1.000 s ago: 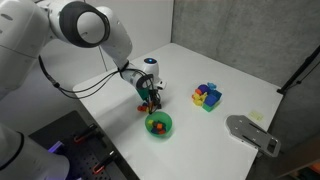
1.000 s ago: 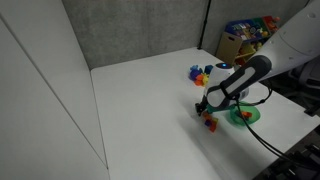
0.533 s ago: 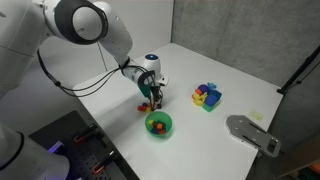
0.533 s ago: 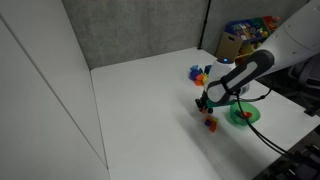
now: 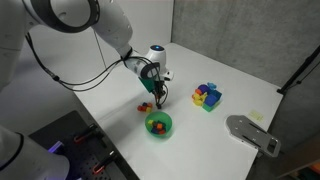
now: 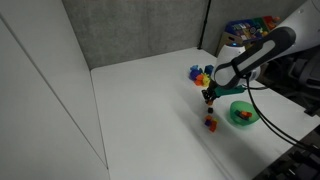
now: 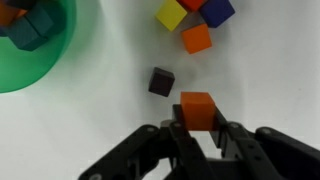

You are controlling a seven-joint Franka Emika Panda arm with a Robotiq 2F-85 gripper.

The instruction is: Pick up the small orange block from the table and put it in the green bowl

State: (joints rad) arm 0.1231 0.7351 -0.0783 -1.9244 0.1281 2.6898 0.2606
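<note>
My gripper (image 7: 197, 124) is shut on the small orange block (image 7: 197, 106) and holds it in the air above the white table. In both exterior views the gripper (image 5: 157, 94) (image 6: 209, 97) hangs a little above a few small loose blocks (image 5: 143, 108) (image 6: 210, 122). The green bowl (image 5: 166, 131) (image 6: 243, 121) stands on the table close beside them, with some small blocks inside. In the wrist view the bowl (image 7: 30, 70) is at the top left. A second orange block (image 7: 197, 38) lies on the table with a yellow (image 7: 170, 14) and a blue one (image 7: 216, 9).
A dark cube-shaped spot (image 7: 161, 81) lies on the table just beyond the held block. A larger cluster of blue, yellow and red blocks (image 5: 207, 96) (image 6: 200, 74) sits farther back. A grey device (image 5: 252, 133) rests near the table edge. A box of toys (image 6: 245, 35) stands behind.
The gripper has risen from the table by the loose blocks, with the orange block held between its fingers. The bowl and the other blocks have not moved.
</note>
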